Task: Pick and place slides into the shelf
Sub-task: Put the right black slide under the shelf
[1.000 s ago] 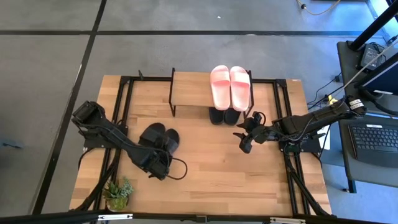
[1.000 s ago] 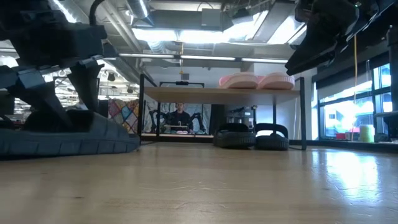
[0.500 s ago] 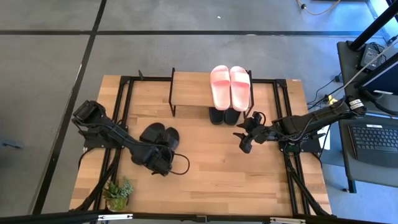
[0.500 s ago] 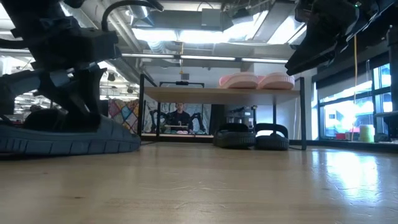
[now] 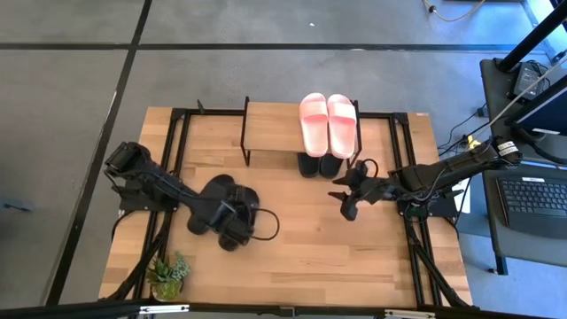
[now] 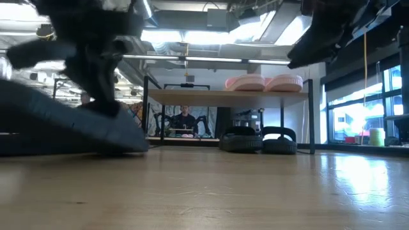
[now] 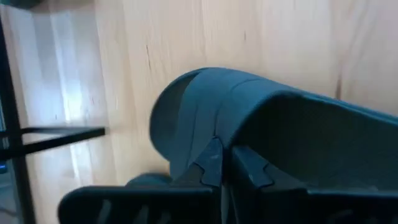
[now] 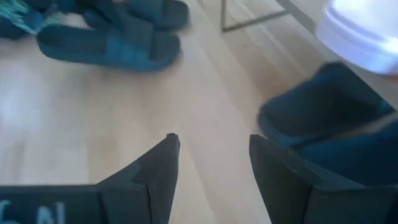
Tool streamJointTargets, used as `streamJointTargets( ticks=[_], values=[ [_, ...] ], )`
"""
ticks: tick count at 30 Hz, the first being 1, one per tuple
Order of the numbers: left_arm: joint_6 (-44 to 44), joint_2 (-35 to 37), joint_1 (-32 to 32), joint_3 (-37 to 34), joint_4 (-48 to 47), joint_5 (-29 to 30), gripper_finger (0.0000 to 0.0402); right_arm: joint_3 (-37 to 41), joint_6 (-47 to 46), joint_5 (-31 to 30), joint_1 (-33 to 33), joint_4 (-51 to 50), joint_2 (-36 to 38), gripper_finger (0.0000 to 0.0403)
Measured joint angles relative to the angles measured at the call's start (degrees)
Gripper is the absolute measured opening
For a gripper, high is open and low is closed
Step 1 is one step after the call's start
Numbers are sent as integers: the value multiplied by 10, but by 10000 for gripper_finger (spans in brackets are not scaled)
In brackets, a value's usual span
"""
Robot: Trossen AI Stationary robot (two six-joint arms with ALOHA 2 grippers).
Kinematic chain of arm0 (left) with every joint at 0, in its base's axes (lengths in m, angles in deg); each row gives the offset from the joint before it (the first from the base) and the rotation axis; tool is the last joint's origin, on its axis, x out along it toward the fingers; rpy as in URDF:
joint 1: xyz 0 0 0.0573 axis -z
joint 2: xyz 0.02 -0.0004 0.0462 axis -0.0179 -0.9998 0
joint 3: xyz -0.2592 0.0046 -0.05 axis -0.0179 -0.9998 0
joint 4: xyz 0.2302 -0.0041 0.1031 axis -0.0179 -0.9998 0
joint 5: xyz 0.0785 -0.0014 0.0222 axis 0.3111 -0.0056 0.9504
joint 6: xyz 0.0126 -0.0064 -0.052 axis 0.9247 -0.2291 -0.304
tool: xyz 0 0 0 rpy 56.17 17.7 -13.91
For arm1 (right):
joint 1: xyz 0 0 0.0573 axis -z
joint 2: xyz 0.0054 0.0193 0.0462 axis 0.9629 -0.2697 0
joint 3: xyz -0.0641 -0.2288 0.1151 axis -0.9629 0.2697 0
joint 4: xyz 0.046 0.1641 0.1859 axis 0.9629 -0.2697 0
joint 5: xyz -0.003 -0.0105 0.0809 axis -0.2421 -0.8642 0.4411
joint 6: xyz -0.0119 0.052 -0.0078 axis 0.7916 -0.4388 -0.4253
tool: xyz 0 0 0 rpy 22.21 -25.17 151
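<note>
The shelf [image 5: 273, 127] stands at the table's far middle. A pink pair of slides [image 5: 327, 124] lies on its top board, and a black pair [image 5: 318, 166] sits on the table under it. Two more black slides [image 5: 215, 202] lie at the left middle. My left gripper [image 5: 234, 223] is shut on one of them, which stands tipped [image 6: 77, 121] in the low view. My right gripper [image 5: 344, 200] hangs open above the table, just near-right of the shelf, with nothing between its fingers [image 8: 163, 163]. My left gripper pinches the black slide between its two fingers, at what looks like the strap's edge [image 7: 214, 146]. The fingers come down at a slant from the table's left. The slide is tilted: one end rests on the table [image 6: 131, 144] and the other is raised.
A small potted plant [image 5: 168, 275] stands at the near left corner. Black metal frames [image 5: 177, 151] run along both sides of the table. Bare wood lies between the two grippers [image 5: 292, 239]. A person [image 6: 185, 119] shows far behind the shelf.
My left gripper has shut on the black slide and moved a little toward the table's right. The slide lay flat before; now one end is tipped up while the other stays on the table.
</note>
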Motion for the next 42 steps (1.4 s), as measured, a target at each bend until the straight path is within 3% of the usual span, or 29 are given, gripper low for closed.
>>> streamJointTargets(
  ticks=[9, 15, 30, 37, 42],
  values=[
    [-6, 0, -56, 111, -7, -51, 3, 0, 121, 9, 0, 119, 0, 196],
    [-12, 0, -102, 174, -44, -46, 2, 0, 181, 10, -7, 229, 0, 196],
    [19, -2, -183, 186, -21, -25, 1, -1, 446, 9, -54, 377, -94, 196],
    [49, -2, -178, 186, 41, -25, 1, -17, 471, 9, -52, 389, -172, 196],
    [78, -2, -176, 186, 45, 46, 1, -69, 306, 8, -48, 385, -224, 196]
  ],
)
